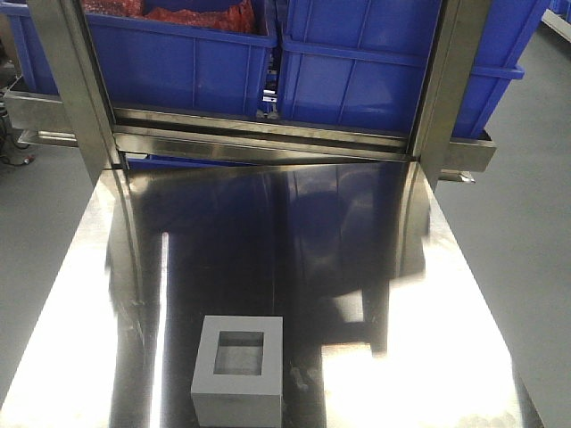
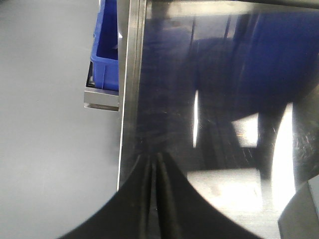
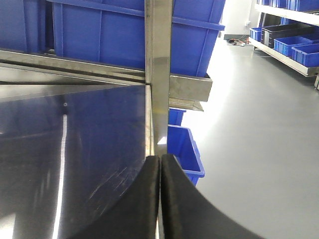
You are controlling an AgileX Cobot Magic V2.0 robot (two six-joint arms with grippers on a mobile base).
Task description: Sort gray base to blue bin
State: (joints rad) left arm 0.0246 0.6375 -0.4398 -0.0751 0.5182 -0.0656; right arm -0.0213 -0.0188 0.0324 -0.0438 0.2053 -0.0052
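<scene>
The gray base [image 1: 236,370] sits on the steel table [image 1: 357,267] near its front edge, with its square recess facing up. Nothing touches it. Two large blue bins stand on the rack behind the table. The left bin [image 1: 178,58] holds red items. The inside of the right bin [image 1: 393,67] is hidden. Neither gripper shows in the front view. My left gripper [image 2: 155,160] is shut and empty over the table's left edge. A gray corner [image 2: 301,214] shows to its lower right. My right gripper [image 3: 160,159] is shut and empty at the table's right edge.
Two steel uprights [image 1: 76,89] [image 1: 446,89] frame the table's back, and one upright [image 3: 158,74] stands just ahead of the right gripper. A steel rack rail [image 1: 268,134] carries the bins. A smaller blue bin [image 3: 185,149] sits low beside the table, and shelves with more bins [image 3: 289,45] stand far right.
</scene>
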